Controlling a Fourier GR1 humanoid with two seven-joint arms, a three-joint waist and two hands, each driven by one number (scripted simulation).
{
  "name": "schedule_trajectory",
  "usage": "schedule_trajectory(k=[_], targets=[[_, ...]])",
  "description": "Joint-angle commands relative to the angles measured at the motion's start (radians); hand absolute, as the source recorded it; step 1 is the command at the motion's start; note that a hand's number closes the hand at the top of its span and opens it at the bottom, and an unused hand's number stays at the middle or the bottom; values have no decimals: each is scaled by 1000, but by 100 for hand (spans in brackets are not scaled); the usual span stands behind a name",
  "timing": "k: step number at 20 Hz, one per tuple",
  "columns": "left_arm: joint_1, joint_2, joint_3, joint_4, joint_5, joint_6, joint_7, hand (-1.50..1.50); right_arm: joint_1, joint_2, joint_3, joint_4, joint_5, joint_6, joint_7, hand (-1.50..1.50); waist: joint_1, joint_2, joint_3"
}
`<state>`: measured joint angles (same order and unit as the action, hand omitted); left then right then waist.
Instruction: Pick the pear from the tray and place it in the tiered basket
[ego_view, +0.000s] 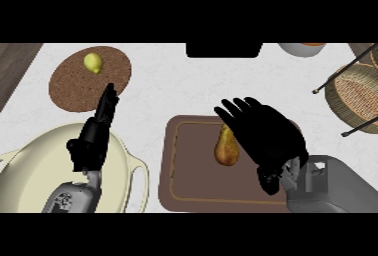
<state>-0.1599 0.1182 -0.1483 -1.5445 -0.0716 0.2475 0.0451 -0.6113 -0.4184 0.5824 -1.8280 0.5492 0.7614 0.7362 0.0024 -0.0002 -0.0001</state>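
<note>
right hand (266, 135) spread, poised over tray (188, 190) | pear (226, 148) seen at its 9 o'clock, ungrasped | left hand (94, 135) relaxed, fingers straight | basket (358, 95) at 3 o'clock

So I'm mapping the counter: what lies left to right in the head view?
Cream pot → left hand → pear on the brown tray → right hand → tiered basket.

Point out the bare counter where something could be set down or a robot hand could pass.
Bare counter runs between the cork mat and the tiered basket, above the brown tray. A narrow strip separates the tray from the cream dish. On the tray it is crowded: the right robot hand hovers beside the pear.
</note>
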Motion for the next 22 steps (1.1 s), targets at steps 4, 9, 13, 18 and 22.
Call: schedule_trajectory(k=[4,9,13,18,22], targets=[[33,-22,-7,-44,-37,4,28,0,64,26,-59,97,129,-22,-126,-150,2,0,0],[-10,-14,51,22,-13,-37,-14,0,165,48,-54,44,193,-12,-156,-150,-3,0,0],[8,-54,8,6,-58,-15,-7,0,119,108,-56,149,243,-39,-254,-150,0,0,0],[25,-16,59,-62,-21,-63,34,0,84,138,-120,217,264,-4,-317,-150,4,0,0],[35,-63,37,-3,-60,-37,-14,0,103,212,-134,203,304,17,-294,-150,1,0,0]])
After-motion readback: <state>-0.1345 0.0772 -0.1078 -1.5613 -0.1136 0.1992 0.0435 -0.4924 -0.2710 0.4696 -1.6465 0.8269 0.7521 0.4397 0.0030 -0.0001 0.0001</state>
